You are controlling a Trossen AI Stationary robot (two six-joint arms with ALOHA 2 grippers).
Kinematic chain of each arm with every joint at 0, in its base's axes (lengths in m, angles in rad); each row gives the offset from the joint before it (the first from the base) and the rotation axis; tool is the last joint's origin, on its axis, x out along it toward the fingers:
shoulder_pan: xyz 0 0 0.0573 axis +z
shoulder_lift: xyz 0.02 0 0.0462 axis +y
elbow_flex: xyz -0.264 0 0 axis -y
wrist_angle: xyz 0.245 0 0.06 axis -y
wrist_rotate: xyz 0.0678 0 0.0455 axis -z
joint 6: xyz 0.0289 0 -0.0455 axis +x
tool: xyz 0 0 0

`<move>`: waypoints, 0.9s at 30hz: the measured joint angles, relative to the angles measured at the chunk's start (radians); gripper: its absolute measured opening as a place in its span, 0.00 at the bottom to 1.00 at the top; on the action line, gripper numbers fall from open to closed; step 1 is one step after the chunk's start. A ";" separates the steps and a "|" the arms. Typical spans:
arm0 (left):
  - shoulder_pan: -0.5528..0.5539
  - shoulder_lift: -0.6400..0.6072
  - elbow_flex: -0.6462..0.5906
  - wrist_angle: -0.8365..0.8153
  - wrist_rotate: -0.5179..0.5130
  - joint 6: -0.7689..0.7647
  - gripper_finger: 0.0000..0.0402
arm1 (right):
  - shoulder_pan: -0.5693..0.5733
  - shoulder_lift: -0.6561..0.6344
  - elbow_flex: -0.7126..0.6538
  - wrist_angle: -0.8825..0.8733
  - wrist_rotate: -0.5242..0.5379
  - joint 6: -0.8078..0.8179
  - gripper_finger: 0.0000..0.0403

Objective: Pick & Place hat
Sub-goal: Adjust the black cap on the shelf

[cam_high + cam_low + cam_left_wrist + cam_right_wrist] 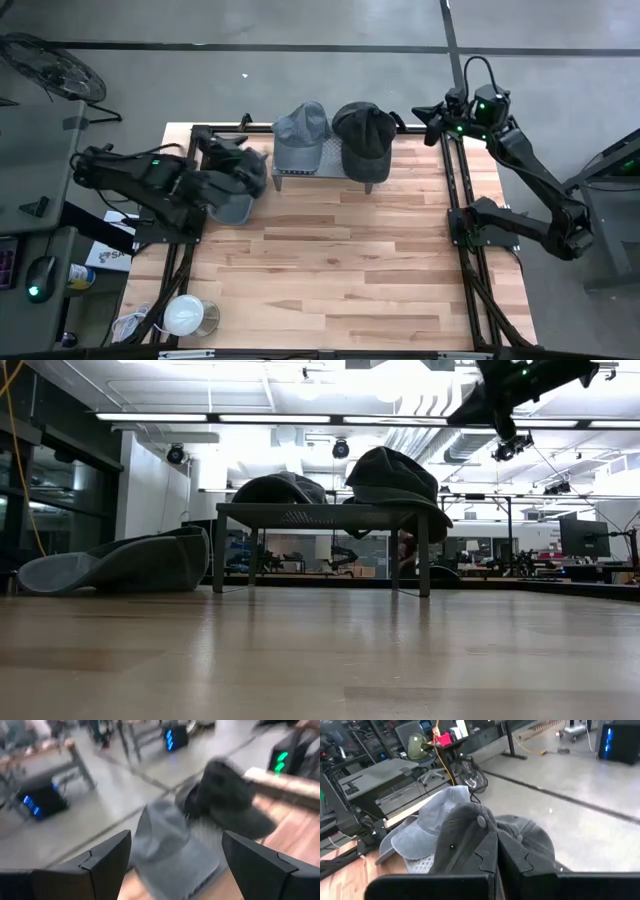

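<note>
Three caps show. A lighter grey cap [300,135] and a dark grey cap [362,140] sit side by side on a small grey rack [310,172] at the table's far middle; the dark cap's brim hangs over the rack's right end [425,510]. A third grey cap [235,207] lies on the table to the rack's left [115,565]. My left gripper [240,162] hovers open above this third cap; past its fingers [176,837] I see the two racked caps [170,845]. My right gripper [427,118] is shut [496,845], high at the far right corner [508,440].
A dark metal frame [455,200] runs along the table's left, right and far edges. A white round container [184,315] stands by the near left corner. Bare wood [340,270] stretches from the rack toward the near edge.
</note>
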State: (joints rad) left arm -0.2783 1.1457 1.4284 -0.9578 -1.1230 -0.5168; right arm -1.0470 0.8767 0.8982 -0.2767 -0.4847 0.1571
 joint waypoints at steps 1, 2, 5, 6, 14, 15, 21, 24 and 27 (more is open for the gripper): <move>0.013 0.013 -0.001 -0.040 0.017 -0.046 0.77 | 0.000 -0.010 0.000 0.001 0.000 -0.001 0.00; 0.024 0.024 -0.001 -0.073 0.031 -0.092 0.77 | 0.000 -0.017 0.000 0.001 0.002 -0.001 0.00; 0.056 0.052 0.000 -0.173 0.096 -0.223 0.77 | 0.000 -0.037 0.000 -0.005 0.004 -0.002 0.00; 0.062 0.063 0.000 -0.204 0.120 -0.262 0.77 | 0.000 -0.041 0.000 -0.010 0.004 -0.002 0.00; 0.082 0.102 0.000 -0.269 0.167 -0.406 0.77 | 0.000 0.030 0.000 -0.190 0.141 0.025 0.00; 0.082 0.101 0.000 -0.257 0.165 -0.406 0.77 | 0.000 0.045 0.000 -0.203 0.188 0.044 0.00; 0.082 0.101 0.000 -0.253 0.149 -0.405 0.77 | 0.000 0.203 0.000 -0.203 0.245 0.136 0.00; 0.082 0.101 0.000 -0.253 0.144 -0.405 0.77 | -0.007 0.296 0.000 -0.159 0.250 0.209 0.00; 0.082 0.101 0.000 -0.252 0.140 -0.405 0.77 | -0.018 0.371 0.000 -0.111 0.232 0.280 0.00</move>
State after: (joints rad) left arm -0.1963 1.2465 1.4284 -1.2102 -0.9834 -0.9218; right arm -1.0646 1.2479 0.8982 -0.3881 -0.2530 0.4375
